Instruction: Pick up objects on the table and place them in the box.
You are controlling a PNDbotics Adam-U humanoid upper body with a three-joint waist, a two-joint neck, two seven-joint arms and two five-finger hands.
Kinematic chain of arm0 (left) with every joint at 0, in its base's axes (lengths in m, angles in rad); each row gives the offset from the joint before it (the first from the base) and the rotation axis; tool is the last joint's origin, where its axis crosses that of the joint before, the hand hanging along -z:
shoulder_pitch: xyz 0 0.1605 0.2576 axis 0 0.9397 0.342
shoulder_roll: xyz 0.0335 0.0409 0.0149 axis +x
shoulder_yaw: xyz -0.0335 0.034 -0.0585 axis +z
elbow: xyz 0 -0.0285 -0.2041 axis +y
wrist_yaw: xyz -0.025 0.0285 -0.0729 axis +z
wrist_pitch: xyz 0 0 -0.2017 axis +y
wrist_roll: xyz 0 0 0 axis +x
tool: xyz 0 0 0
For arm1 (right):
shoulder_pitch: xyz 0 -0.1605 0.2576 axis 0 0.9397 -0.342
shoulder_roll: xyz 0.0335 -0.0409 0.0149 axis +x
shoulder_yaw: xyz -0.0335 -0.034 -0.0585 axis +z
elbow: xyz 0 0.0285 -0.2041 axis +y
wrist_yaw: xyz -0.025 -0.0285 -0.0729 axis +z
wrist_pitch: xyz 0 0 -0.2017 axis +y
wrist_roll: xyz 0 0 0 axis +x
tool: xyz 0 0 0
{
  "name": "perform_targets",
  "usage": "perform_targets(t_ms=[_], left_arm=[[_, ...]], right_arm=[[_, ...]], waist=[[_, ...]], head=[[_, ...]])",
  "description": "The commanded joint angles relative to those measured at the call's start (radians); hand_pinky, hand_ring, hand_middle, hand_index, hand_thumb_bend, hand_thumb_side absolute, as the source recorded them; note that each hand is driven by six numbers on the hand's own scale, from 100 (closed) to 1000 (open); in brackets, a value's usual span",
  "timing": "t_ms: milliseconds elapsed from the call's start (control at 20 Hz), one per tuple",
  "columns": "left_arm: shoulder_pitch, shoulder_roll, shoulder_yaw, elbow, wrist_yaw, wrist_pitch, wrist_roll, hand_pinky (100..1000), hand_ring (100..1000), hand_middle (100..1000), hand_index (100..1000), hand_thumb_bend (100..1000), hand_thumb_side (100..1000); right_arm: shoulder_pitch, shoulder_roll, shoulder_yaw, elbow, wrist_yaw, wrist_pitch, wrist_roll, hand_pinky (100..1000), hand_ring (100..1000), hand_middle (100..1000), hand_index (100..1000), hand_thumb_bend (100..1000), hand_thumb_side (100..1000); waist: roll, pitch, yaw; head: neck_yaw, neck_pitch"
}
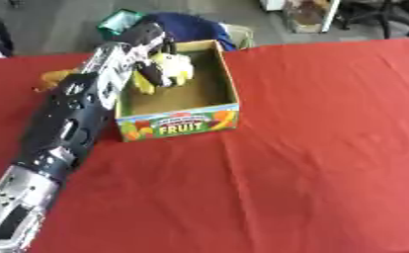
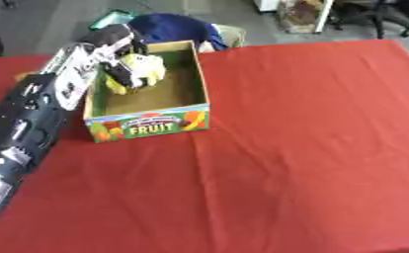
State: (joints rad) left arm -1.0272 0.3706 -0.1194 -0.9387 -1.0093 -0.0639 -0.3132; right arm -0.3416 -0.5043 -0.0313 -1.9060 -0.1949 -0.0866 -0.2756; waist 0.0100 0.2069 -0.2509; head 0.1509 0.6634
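Note:
My left arm reaches up from the lower left, and its hand [image 1: 147, 54] hangs over the left side of the cardboard box [image 1: 180, 123], which has "FRUIT" printed on its front. The fingers are curled round a soft yellow and white thing [image 1: 179, 68], held at the box's opening, about level with the rim. A yellow-orange thing [image 1: 54, 77] lies on the red table [image 1: 329, 148] left of the box, partly hidden by my arm. My right hand does not show.
A blue bag or cloth [image 1: 187, 23] and a green item [image 1: 117, 21] lie on the floor beyond the table's far edge. Chair legs [image 1: 377, 17] stand at the top right. The red cloth stretches wide to the right of the box.

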Motion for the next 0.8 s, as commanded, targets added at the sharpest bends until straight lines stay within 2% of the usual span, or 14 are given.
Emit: perform_targets(t_ms=[50,250,500,700,800], left_arm=[[-0.001,0.061,0.011,-0.084,0.043,-0.039,0.005,686,710,726,762,982,375],[0.034,0.115,0.006,-0.191,0.109,-0.064,-0.01,656,660,688,755,976,382],[0.111,0.186,0.038,-0.32,0.188,-0.073,0.046,603,616,645,729,940,357],[0.203,0.232,0.077,-0.421,0.25,-0.038,0.099,598,617,645,727,926,330],[0.244,0.263,0.086,-0.454,0.281,-0.009,0.09,614,634,666,732,919,304]], right_arm=[[-0.003,-0.017,-0.017,-0.009,0.0,-0.003,-0.004,565,603,631,793,352,293],[0.002,-0.018,-0.017,-0.006,0.003,-0.004,-0.003,566,602,630,793,352,294],[0.011,-0.023,-0.023,-0.002,0.005,-0.005,-0.006,567,603,630,792,360,291],[0.012,-0.023,-0.025,-0.002,0.006,-0.008,-0.007,567,603,630,791,354,296],[0.013,-0.023,-0.023,-0.001,0.006,-0.007,-0.005,567,603,630,792,354,295]], waist=[[-0.002,-0.023,0.007],[-0.002,-0.031,0.022],[-0.004,-0.037,0.045],[-0.004,-0.04,0.062],[-0.003,-0.041,0.064]], head=[[-0.014,-0.012],[-0.023,-0.011],[-0.037,-0.007],[-0.05,-0.008],[-0.052,-0.007]])
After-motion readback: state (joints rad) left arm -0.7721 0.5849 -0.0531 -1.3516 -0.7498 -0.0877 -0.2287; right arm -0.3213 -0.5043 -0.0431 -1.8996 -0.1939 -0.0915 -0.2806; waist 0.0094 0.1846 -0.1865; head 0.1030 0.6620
